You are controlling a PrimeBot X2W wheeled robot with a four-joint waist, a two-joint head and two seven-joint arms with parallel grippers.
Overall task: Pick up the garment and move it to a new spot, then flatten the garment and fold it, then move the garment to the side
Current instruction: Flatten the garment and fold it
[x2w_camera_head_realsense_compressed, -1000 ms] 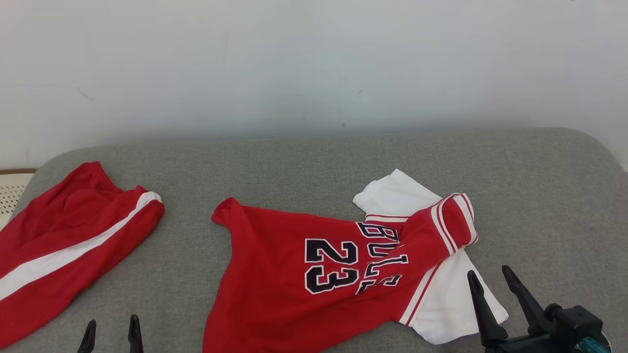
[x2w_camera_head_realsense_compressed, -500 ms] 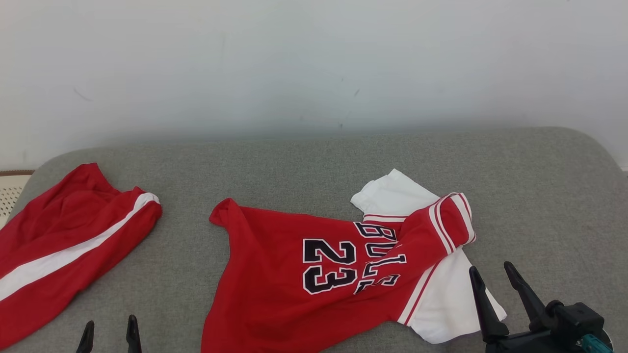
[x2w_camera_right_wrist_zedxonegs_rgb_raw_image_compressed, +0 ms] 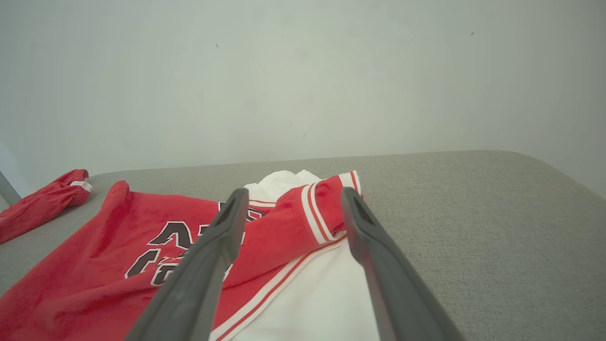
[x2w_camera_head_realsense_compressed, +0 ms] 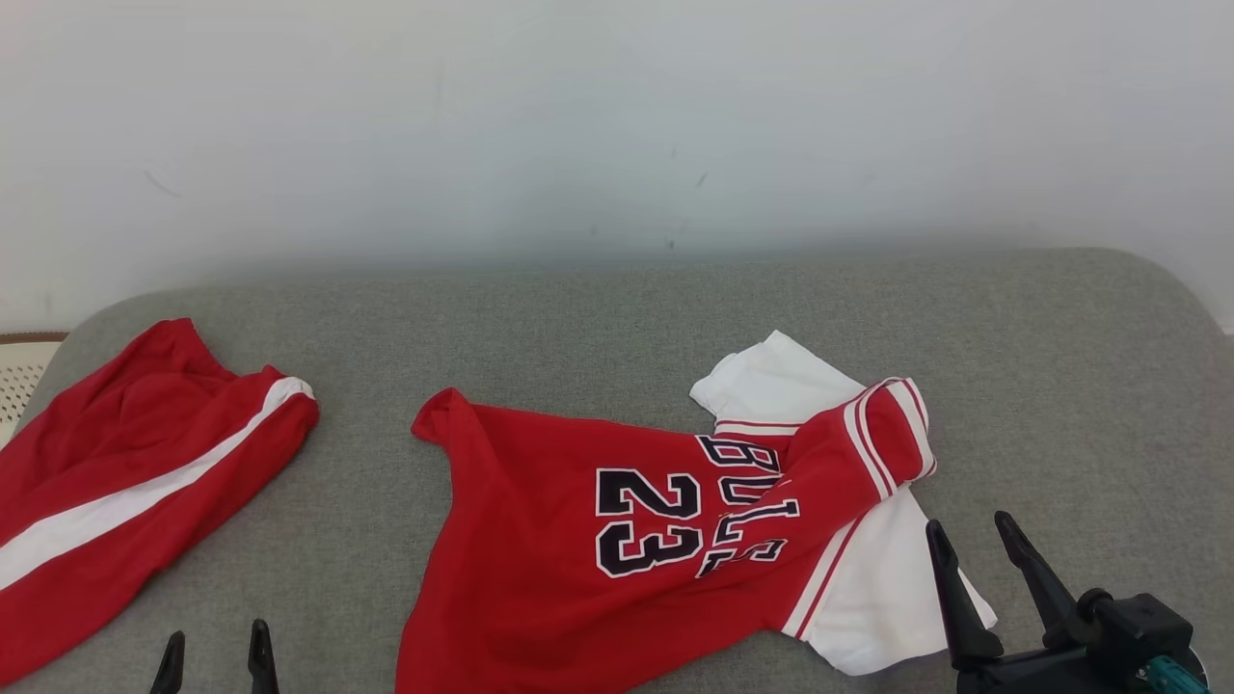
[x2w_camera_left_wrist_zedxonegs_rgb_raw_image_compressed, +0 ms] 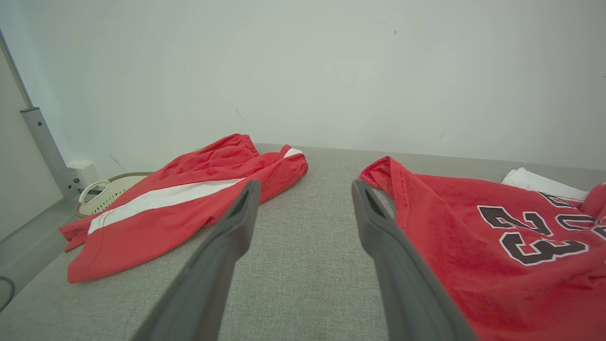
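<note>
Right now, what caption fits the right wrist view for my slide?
Open right gripper pointing at a crumpled red-and-white jersey on a grey table top.

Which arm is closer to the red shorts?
Left. The left end effector is just beside the shorts; the right end effector is far across, past the jersey.

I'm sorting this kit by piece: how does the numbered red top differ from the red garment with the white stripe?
The top carries a black 23 and lettering; the shorts carry a plain white stripe. The top has white sleeves; the shorts have none. The top lies mid-surface, the shorts at the left, cut by the head view's edge. Both are red, rumpled and lie on the grey table top.
</note>
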